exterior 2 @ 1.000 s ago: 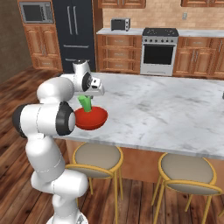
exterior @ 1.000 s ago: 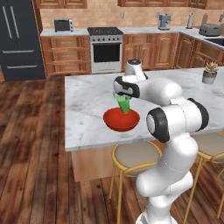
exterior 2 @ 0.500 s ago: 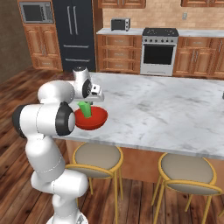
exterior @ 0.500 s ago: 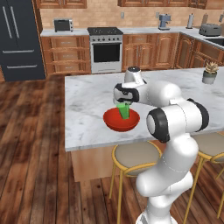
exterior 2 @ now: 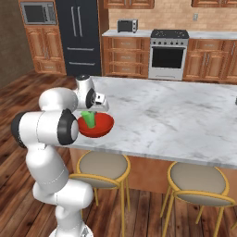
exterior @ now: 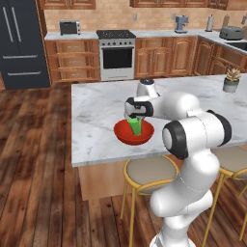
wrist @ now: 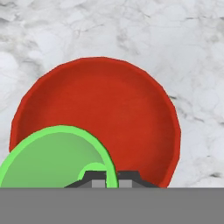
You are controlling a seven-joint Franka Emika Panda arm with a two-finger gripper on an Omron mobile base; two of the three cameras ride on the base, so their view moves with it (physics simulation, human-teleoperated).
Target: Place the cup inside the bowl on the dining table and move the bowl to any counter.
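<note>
Marble dining table (exterior: 96,111), wooden floor (exterior: 34,159), brick-backed counter (exterior: 159,34).

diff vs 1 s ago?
The gripper, shut on the cup, has lowered it from above the bowl down into it. The bowl sits in the same spot on the dining table; the grip has not been released.

Readable text: none | labels/brands: none legible on the appliances at upper frame | numbers/signs: none | all three views checked
</note>
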